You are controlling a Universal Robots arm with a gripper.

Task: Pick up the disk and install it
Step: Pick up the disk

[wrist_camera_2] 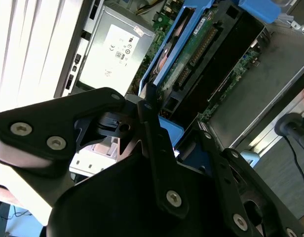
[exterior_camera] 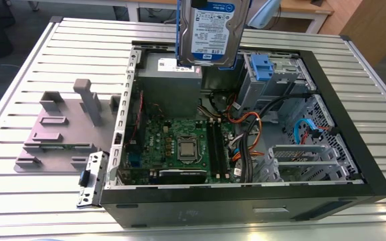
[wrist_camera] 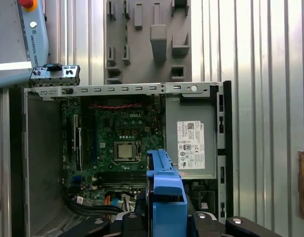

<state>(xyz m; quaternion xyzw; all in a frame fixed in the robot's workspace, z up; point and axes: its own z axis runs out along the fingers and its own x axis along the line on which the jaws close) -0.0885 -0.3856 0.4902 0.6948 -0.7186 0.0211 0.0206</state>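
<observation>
The disk, a silver drive with a white-and-blue label in blue rails, hangs upright in the air over the far part of the open computer case. It is above the grey power supply box and beside the drive bay with a blue clip. In the second wrist view my gripper is shut on the disk, whose green circuit side faces the camera. The first wrist view looks down past the disk's blue rail into the case.
The motherboard, cables and a metal cage lie inside the case. A grey fixture plate with upright posts stands on the slatted table at the exterior view's left. A small metal bracket lies by the case's corner.
</observation>
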